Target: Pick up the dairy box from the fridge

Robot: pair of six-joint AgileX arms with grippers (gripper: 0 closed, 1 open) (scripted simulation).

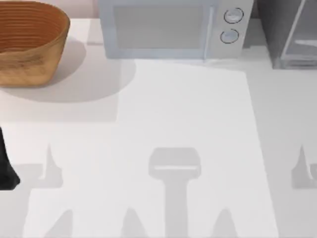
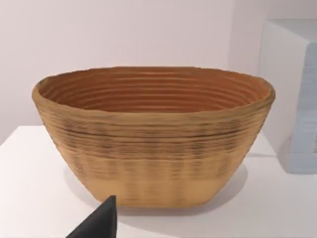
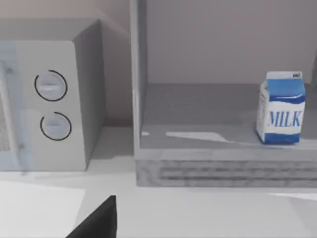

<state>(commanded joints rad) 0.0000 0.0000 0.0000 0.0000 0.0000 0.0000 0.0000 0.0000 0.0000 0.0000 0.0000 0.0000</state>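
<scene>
White table (image 1: 188, 109); left arm (image 1: 6, 168) parked at left edge (end effector state unclear); dairy box (image 3: 281, 107) upright in fridge (image 3: 198, 163).

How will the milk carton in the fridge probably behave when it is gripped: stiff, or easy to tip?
The dairy box stands upright, taller than it is wide, on the fridge shelf, so a sideways nudge could probably tip it. Its flat sides look suited to a two-finger grip. It seems to be cardboard, so a hard squeeze might dent it.

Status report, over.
Left claw facing the basket. Right claw facing the fridge; dairy box upright inside, untouched. Path looks clear.
</scene>
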